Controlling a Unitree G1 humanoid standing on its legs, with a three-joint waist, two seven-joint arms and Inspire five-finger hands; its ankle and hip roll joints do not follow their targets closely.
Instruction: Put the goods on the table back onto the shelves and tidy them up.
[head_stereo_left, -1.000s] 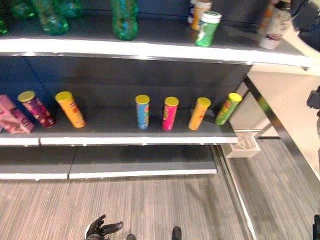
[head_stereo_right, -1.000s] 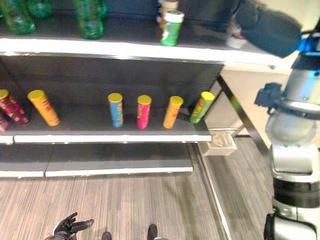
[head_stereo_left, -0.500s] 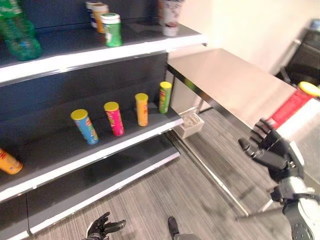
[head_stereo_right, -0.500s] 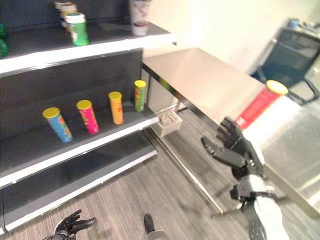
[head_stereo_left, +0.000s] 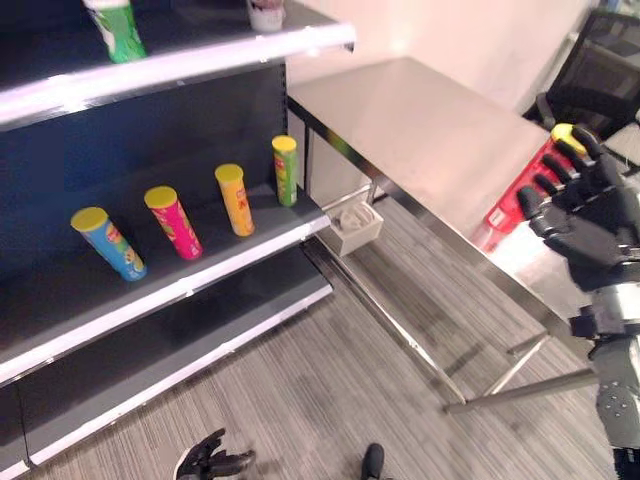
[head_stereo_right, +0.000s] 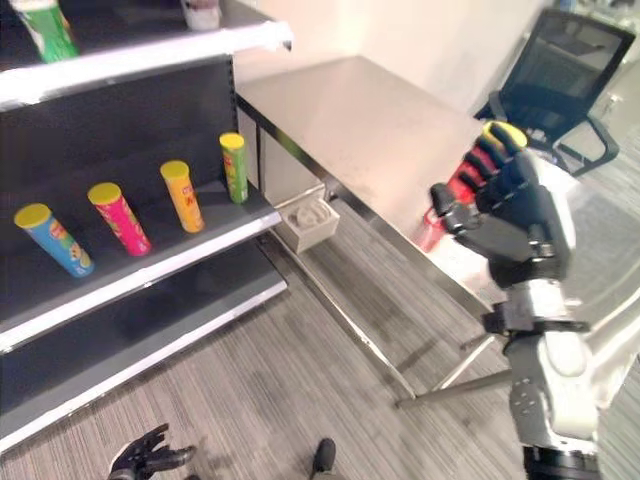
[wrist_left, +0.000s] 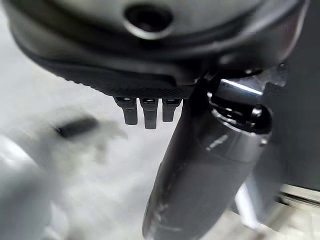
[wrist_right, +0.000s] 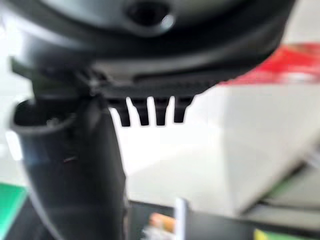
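My right hand (head_stereo_right: 512, 215), fingers spread and empty, hovers before the red can (head_stereo_left: 522, 186) standing on the table (head_stereo_left: 430, 130); light, stiff, slippery, I'd grasp mid-body. Left hand (head_stereo_left: 210, 462) hangs relaxed, empty.

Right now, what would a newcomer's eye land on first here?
The right hand, raised with fingers spread, in front of a red can with a yellow lid standing on the steel table. Next, the row of bright cans on the dark middle shelf: blue, pink, orange and green, all yellow-lidded. The left hand hangs low over the floor, fingers loose.
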